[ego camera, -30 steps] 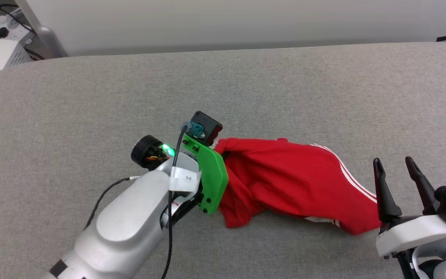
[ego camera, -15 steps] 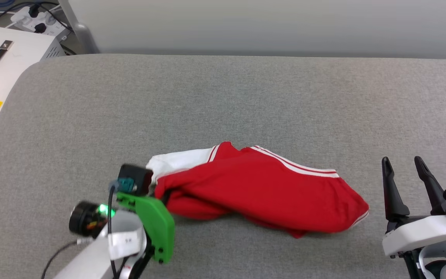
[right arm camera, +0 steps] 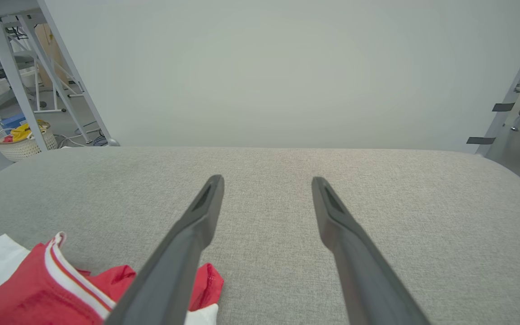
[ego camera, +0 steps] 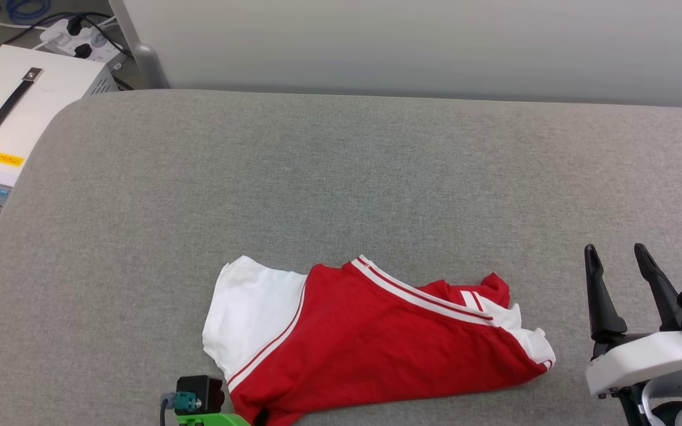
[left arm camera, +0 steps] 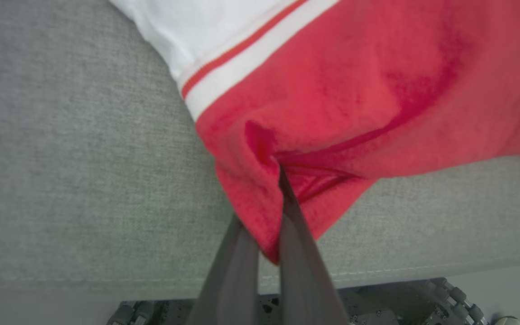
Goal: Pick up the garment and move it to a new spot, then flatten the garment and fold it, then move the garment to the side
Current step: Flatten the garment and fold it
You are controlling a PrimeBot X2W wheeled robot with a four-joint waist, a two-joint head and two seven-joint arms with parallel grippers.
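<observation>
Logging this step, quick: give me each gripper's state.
Left gripper: shut on the garment, at its red edge.
Right gripper: open, holding nothing.

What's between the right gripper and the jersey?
Only bare grey tabletop. In the head view, the right gripper, fingers open, stands apart from the jersey, with nothing in the gap.

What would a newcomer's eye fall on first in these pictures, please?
The red-and-white jersey lies crumpled near the front edge of the grey table. The left gripper is shut on its red edge, and the right gripper stands open just right of it.
</observation>
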